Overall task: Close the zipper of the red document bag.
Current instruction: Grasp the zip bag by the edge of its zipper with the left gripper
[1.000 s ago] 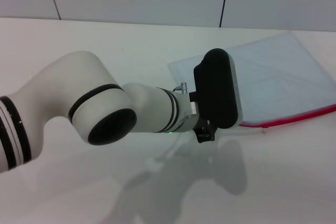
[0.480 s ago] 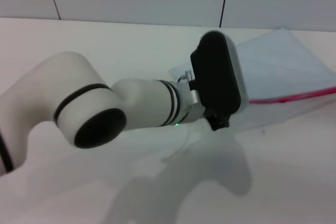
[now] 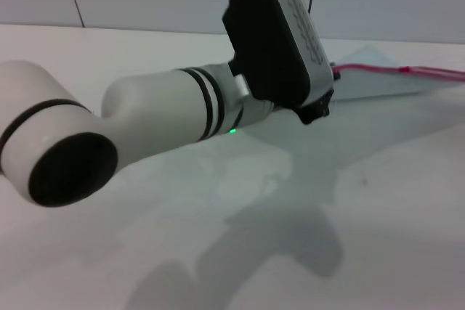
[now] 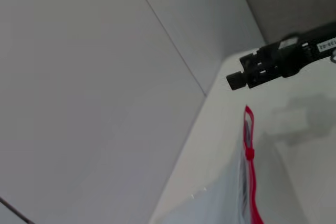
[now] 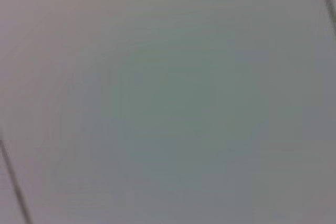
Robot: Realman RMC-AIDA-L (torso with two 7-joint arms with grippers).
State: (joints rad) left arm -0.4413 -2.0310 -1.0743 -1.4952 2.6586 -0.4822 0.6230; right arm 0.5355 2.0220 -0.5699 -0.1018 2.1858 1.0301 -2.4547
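1. Looking at the head view, you've got the left arm sweeping across the centre of the frame, its black wrist block filling the upper middle.
2. Your left gripper sits just below that block, at the near end of the bag. You cannot tell how wide the claw stands, as the fingers are hidden, but it most likely has hold of the bag's edge.
3. The bag shows at the upper right, one edge raised off the table, with the zipper running as a red line along the top of it toward the right edge.
4. In the left wrist view the zipper sits lower right, with a small red lump partway along it that may be the slider.
5. The right wrist view shows only blank wall, but your right arm is moving, its gripper open.
6. My read: closing is not clearly finished; how much remains open can't be judged.
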